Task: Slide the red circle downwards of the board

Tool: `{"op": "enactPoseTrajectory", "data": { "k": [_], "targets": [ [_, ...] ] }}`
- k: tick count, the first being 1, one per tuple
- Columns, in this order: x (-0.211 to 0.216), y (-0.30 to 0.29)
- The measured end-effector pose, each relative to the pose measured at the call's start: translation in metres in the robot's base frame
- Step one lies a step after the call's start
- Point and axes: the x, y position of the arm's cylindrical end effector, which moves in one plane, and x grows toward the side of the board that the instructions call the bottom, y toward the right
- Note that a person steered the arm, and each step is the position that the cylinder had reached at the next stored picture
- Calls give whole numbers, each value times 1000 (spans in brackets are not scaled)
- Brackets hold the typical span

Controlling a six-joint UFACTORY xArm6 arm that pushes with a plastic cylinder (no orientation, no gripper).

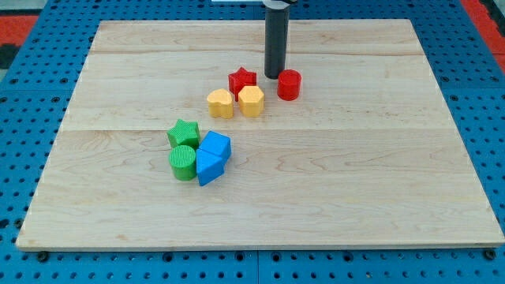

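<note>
A red star (242, 79), two yellow blocks (236, 102) and a green-and-blue cluster (199, 150) crowd the board (379, 173), while the red circle (289, 84) sits just right of the bare tip (274, 76), which holds nothing.

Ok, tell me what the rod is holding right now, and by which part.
Nothing is held: I have no fingers, only a rod. My tip stands on the board just to the upper left of the red circle, beside the red star.

my tip (274, 76) - straight dark grey rod, smooth, round
</note>
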Motion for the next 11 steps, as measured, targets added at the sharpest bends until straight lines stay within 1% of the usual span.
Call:
{"op": "enactPoseTrajectory", "data": {
  "k": [1, 2, 3, 4, 5, 6, 7, 8, 9, 10, 11],
  "targets": [
    [-24, 19],
    [22, 57],
    [41, 59],
    [-14, 63],
    [10, 27],
    [55, 38],
    [84, 36],
    [60, 17],
    [66, -11],
    [98, -13],
    [141, 57]
  ]
}}
